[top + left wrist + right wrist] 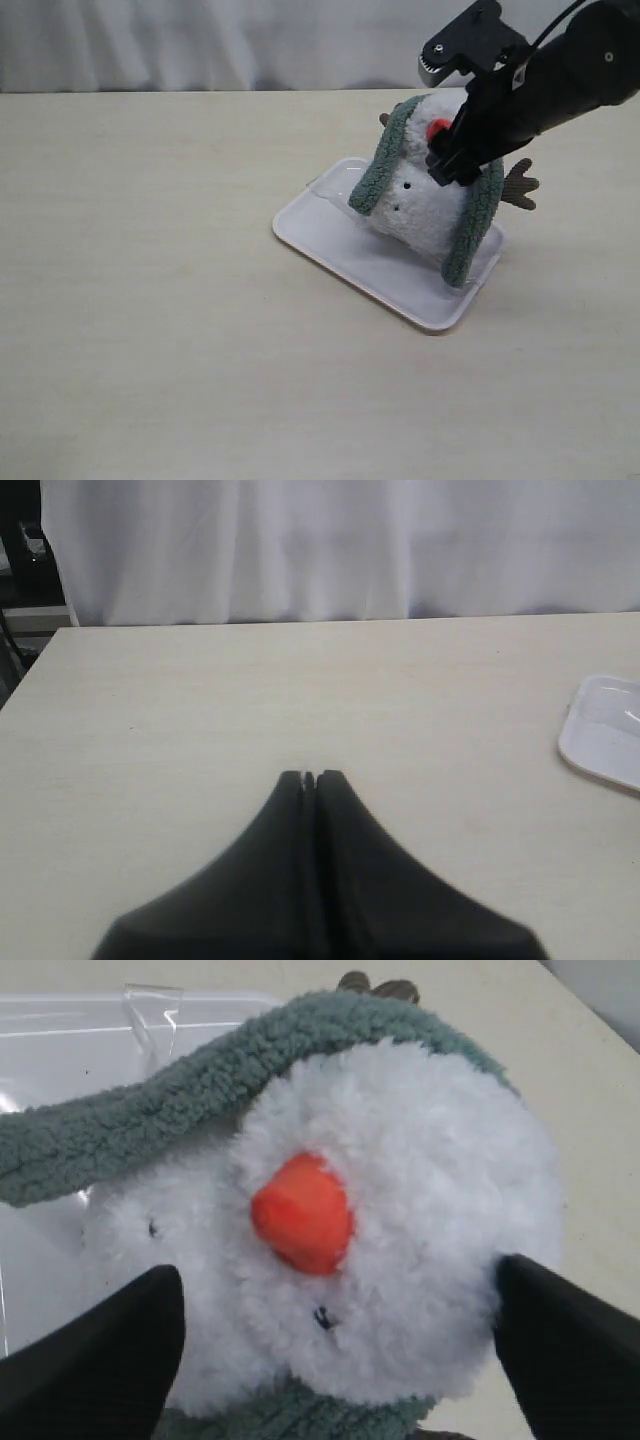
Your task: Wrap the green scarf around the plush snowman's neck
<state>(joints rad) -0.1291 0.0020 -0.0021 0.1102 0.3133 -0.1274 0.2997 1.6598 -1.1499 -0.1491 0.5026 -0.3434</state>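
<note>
Two arms: only the right gripper [447,160] is in on this one. The left gripper [309,777] hangs over bare desk [200,700] off to the side, fingers pressed together with nothing between them.
Snowman: the plush snowman [420,215] sits tilted on the white tray [330,240], with its orange nose [300,1215] pointing right at the right wrist camera.
Scarf: the green scarf [383,168] arcs over the back of the head, and one end hangs down each side of the body. The right-hand end reaches the tray near its corner.
Right fingers: spread wide, one on each side of the head, nothing pinched. Can't tell if they actually touch the fluff.
Step, my guess: the scarf is draped but not wrapped, so it looks like time to bring an end across the front.
How I'd do it: aim for the knit, not the plush. Pinch one strand close to the neck crease, carry it low under the nose to the other side, and keep the pull gentle.
Watch out: the toy looks light and it's leaning, so a hard sideways tug could tip it or drag the loose end off the head.
</note>
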